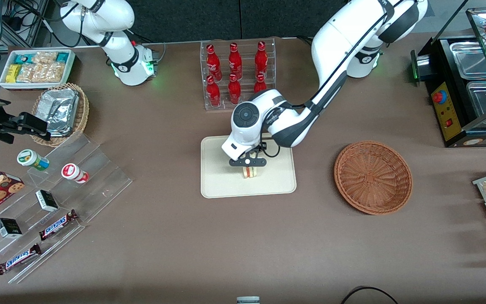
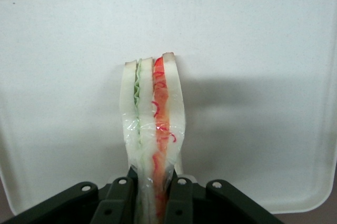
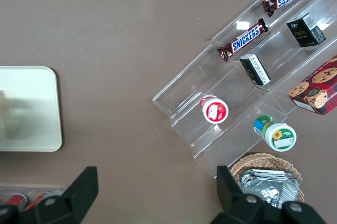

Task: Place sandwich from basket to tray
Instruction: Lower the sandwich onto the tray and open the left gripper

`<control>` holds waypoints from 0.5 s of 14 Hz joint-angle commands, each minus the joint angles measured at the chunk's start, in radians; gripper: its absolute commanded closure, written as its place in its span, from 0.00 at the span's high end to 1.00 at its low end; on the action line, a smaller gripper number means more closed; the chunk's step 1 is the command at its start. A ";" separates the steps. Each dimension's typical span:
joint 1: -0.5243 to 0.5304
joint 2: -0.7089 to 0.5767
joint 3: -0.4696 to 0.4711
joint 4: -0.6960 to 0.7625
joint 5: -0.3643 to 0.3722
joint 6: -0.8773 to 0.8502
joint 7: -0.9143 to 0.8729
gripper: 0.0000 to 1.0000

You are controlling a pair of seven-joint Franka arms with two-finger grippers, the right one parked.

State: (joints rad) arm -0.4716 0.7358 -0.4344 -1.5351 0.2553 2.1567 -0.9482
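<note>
over the tray [image 1: 213, 181], the left arm's gripper [image 1: 249, 166] hangs low with its jaws clamped on the sandwich [image 2: 154, 124], which stands on edge, cut side up, layers showing through its wrap, right about at the tray surface. the basket [image 1: 373, 176] sits well apart toward the working arm's end.

The gripper [image 1: 249, 166] and arm hide part of the tray [image 1: 217, 177]; the sandwich [image 2: 152, 129] runs off frame between the fingers [image 2: 120, 197].
</note>
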 commanded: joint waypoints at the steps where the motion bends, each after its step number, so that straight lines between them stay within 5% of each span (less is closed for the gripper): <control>1: -0.024 0.022 0.014 0.036 0.028 0.023 -0.031 0.00; 2: -0.027 0.027 0.014 0.035 0.030 0.023 -0.031 0.00; 3: -0.028 0.027 0.014 0.035 0.033 0.023 -0.029 0.22; 4: -0.028 0.027 0.014 0.033 0.033 0.020 -0.026 0.79; 5: -0.028 0.024 0.014 0.032 0.035 0.015 -0.021 1.00; 7: -0.021 0.004 0.016 0.035 0.042 -0.036 -0.031 1.00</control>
State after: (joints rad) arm -0.4782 0.7465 -0.4342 -1.5321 0.2747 2.1710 -0.9534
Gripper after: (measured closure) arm 0.630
